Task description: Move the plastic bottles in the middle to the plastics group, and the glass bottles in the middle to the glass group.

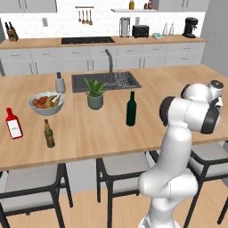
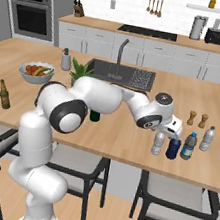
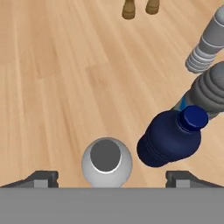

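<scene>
The long wooden island bench (image 1: 111, 133) carries the whole task. At its right end, near the front edge, the plastics cluster now reads as a squat dark blue plastic bottle (image 2: 173, 148), a short clear greyish plastic bottle with a white cap (image 2: 158, 143), a slim clear water bottle with a blue cap (image 2: 189, 146) and a further clear ribbed bottle (image 2: 207, 138); both middle plastics thus appear delivered. The tall dark green glass wine bottle (image 1: 131, 109) stands alone at mid-bench, right of the potted plant (image 1: 95, 94), so the glass half is judged not yet done. Its goal lies far left: a red flask-shaped bottle with a white label (image 1: 13, 123) and a small olive-brown bottle (image 1: 49, 133). The claw (image 3: 106, 178) hangs spread wide directly above the greyish bottle's cap, pinching nothing. Open bench runs between green bottle and glass group; the fruit bowl (image 1: 46, 103) sits behind that path. Two small wooden shakers (image 2: 197, 119) stand beyond the plastics, and the near edge is close there
</scene>
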